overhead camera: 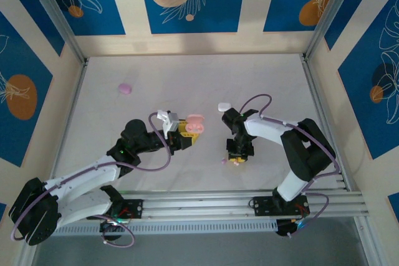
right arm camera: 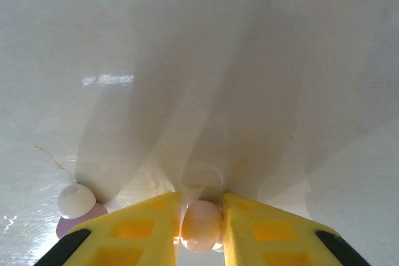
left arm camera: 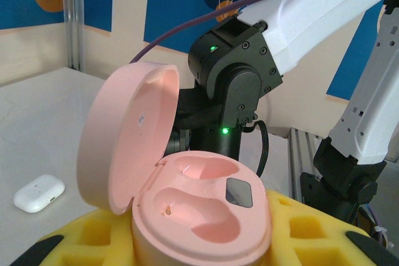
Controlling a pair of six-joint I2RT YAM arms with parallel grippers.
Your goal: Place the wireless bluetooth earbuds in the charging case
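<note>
At tabletop (right arm camera: 199, 60), right gripper (right arm camera: 201, 216) is pinching a pink earbud (right arm camera: 201, 227); left gripper (overhead camera: 189, 134) is gripping the open case (left arm camera: 206, 216) to receive it.

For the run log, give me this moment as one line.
left fingers: gripping open pink case, wells empty | right fingers: pinching pale pink earbud on table | purple earbud: loose alongside

- No word, brand or number is legible anywhere.
- Pale pink plastic charging case (left arm camera: 206, 223): a tiny mark inside its open lid, at ten o'clock from the wells, is too small to read.
</note>
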